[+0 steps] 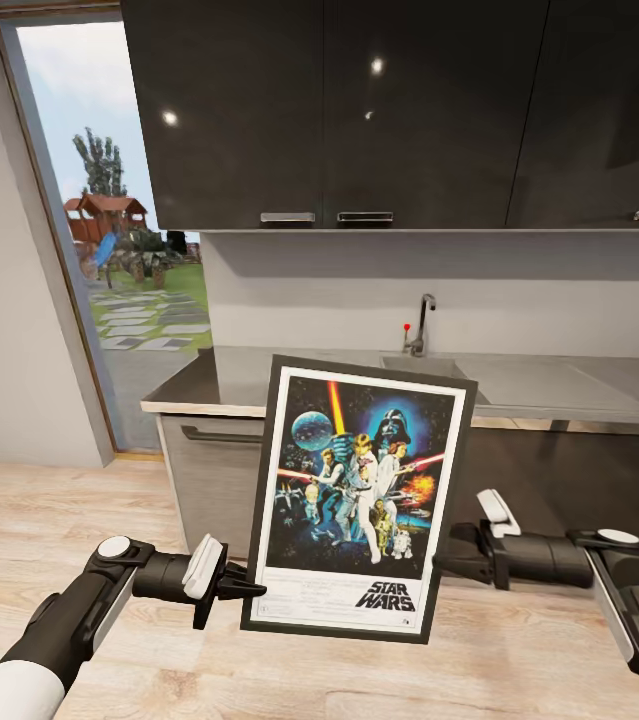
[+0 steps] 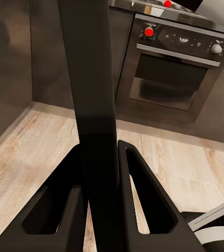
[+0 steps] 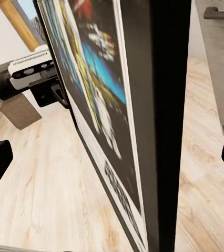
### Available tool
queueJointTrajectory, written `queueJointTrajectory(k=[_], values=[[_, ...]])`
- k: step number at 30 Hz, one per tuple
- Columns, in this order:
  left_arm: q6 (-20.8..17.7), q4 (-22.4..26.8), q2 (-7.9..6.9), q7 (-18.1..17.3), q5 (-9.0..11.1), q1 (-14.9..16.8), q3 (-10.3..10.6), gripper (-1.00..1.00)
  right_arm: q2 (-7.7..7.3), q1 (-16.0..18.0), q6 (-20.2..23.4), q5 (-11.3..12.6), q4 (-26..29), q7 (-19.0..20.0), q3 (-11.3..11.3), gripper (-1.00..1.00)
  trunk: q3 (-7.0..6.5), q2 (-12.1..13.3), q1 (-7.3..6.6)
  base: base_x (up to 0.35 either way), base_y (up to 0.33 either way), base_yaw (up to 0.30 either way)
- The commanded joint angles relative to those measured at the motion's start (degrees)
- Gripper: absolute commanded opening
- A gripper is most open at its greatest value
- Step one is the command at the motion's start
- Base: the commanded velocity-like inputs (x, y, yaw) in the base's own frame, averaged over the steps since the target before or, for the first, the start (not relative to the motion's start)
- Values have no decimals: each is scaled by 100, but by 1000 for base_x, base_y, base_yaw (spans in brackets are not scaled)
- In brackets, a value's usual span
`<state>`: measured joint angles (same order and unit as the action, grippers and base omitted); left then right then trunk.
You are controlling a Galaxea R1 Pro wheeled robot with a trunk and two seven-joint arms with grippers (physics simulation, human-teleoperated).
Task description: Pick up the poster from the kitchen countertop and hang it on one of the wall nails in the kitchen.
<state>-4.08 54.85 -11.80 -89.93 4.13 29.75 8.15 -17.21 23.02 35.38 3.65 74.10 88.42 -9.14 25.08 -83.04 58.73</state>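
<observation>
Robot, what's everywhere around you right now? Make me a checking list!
Surface: kitchen countertop, grey, with sink and tap.
Job's things: poster off the counter, upright, slightly tilted; no wall nail seen.
Clutter: nothing seen.
Grippers: left gripper jaws clamp the poster's lower left edge; right gripper at its right edge, jaws wide apart.
Cables: nothing seen.
Surroundings: dark wall cabinets, oven, wooden floor, garden window.

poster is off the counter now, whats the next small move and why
Probably close the right gripper on the poster's right edge, so the left can let go. The poster hangs in the air, tilted, in front of the countertop. The left gripper is clamped on its left edge and the right gripper sits at its right edge. No nail shows on the wall ahead.
</observation>
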Motion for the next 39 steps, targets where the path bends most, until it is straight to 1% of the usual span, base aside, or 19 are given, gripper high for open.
queueJointTrajectory(k=[1, 7, 8, 16, 17, 23, 27, 31, 32, 33, 34, 35, 36, 38, 39], values=[[-20, 0, -7, -7, 27, 5, 19, -100, 10, 9, 59, 6, 0, 10, 2, 100, 7, -4, 0, 0, 0, 0], [-16, 0, -7, -7, 27, 5, 20, -100, 44, 24, 58, -3, -4, -34, 4, 100, 7, -4, 0, 0, 0, 0], [-17, 0, -7, -7, 27, 5, 20, -100, 47, 25, 57, -3, -17, -38, 5, -100, 7, -4, 0, 0, 0, 0], [-25, -13, -7, -7, 27, 5, 8, -100, 51, 36, 56, 4, -145, -51, 1, -100, 7, -4, 0, 0, 0, 0], [-27, -15, -7, -7, 27, 5, 4, 100, 51, 36, 56, 4, -147, -52, 1, -100, 7, -4, 0, 0, 0, 0], [-51, -35, -10, -7, 25, 5, -18, 100, 51, 36, 57, 4, -150, -46, 0, -100, 7, -4, 0, 0, 0, 0], [-56, -36, -121, -7, 26, 5, -23, 100, 51, 36, 57, 4, -150, -45, 0, -100, 7, -4, 0, 0, 0, 0], [-53, -44, -199, -7, 16, 5, -35, 100, 51, 36, 57, 4, -150, -45, 0, -100, 7, -4, 0, 0, 0, 0], [-52, -52, -235, -7, 14, 5, -70, 100, 51, 36, 57, 4, -150, -45, 0, -100, 7, -4, 0, 0, 0, 0], [-51, -59, -314, -7, 12, 5, -145, 100, 51, 36, 57, 4, -150, -45, 0, -100, 7, -4, 0, 0, 0, 0], [-50, -61, -358, -7, 13, 5, -187, 100, 51, 36, 57, 4, -150, -45, 0, -100, 7, -4, 0, 0, 0, 0], [-50, -68, -451, -7, 15, 5, -285, 100, 51, 36, 57, 4, -150, -45, 0, -100, 7, -4, 0, 0, 0, 0], [-45, -76, -592, -7, 20, 5, -410, 100, 51, 36, 57, 4, -149, -45, 0, -100, 7, -4, 0, 0, 0, 0], [-43, -82, -686, -7, 19, 5, -461, 100, 51, 36, 57, 4, -149, -45, 0, -100, 7, -4, 0, 0, 0, 0], [-42, -88, -782, -7, 22, 5, -495, 100, 51, 36, 57, 4, -148, -45, 0, -100, 7, -4, 0, 0, 0, 0]])
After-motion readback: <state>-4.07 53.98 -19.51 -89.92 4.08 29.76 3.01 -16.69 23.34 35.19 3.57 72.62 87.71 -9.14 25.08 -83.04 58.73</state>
